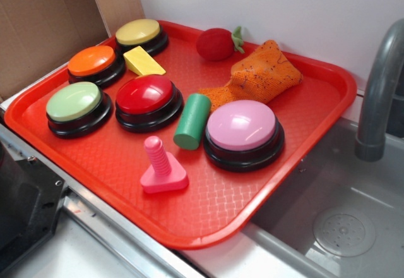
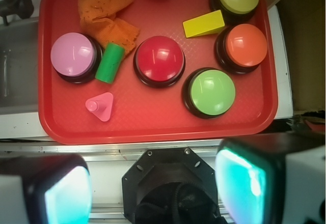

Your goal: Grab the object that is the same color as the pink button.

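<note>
A bright pink toy bolt [image 1: 161,167] [image 2: 99,106] stands upright on its flat base near the front of the red tray [image 1: 208,218] [image 2: 153,124]. Just behind it to the right sits the large pale pink button [image 1: 242,132] [image 2: 74,56] on a black base. A green cylinder [image 1: 192,120] [image 2: 110,62] lies between the pink button and a red button [image 1: 147,100] [image 2: 159,60]. In the wrist view my gripper [image 2: 153,183] is high above, off the tray's near edge, open, with nothing between its fingers [image 2: 244,183]. The exterior view does not show the gripper.
On the tray also sit green [image 1: 77,106], orange [image 1: 95,63] and yellow [image 1: 140,35] buttons, a yellow wedge [image 1: 143,61], an orange cloth [image 1: 255,76] and a red strawberry [image 1: 216,43]. A grey sink [image 1: 341,208] with a faucet [image 1: 379,88] lies right of the tray.
</note>
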Controlling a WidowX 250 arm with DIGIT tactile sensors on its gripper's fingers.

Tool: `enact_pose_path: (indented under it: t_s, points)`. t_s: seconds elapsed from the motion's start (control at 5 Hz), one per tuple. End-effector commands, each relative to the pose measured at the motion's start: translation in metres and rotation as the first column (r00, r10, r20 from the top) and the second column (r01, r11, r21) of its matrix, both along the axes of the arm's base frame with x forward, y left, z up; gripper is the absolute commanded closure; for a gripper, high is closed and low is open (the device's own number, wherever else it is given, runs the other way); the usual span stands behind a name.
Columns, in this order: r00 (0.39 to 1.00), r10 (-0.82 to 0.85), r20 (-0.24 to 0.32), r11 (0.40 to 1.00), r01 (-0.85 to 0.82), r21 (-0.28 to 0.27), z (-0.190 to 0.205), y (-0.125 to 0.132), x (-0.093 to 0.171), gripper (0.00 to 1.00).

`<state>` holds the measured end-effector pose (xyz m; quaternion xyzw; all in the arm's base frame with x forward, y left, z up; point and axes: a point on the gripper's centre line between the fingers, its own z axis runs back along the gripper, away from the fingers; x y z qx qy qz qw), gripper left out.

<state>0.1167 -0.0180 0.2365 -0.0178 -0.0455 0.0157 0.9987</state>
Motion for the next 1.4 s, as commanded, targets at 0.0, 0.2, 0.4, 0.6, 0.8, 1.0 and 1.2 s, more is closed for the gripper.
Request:
enact_pose_path:
  t_s: [0.0,0.2,0.4,0.6,0.8,1.0,1.2]
  points:
    - [1.0,0.0,0.0,1.0,0.0,0.0,0.0,0.0,0.0,0.0]
    - [0.998,0.042,0.037,0.995,-0.039,-0.088,-0.025,-0.017,-0.002,0.0]
    - [0.997,0.06,0.04,0.987,-0.054,-0.152,-0.05,-0.033,-0.001,0.0]
    - [0.985,0.167,0.035,0.974,-0.159,-0.165,-0.08,-0.05,0.007,0.0]
    - [0.966,0.257,0.03,0.957,-0.25,-0.149,-0.113,-0.062,0.018,0.0]
    - [0.948,0.318,0.003,0.939,-0.315,-0.136,-0.14,-0.075,0.03,0.0]
    - [0.925,0.379,0.013,0.92,-0.375,-0.115,-0.156,-0.081,0.035,0.0]
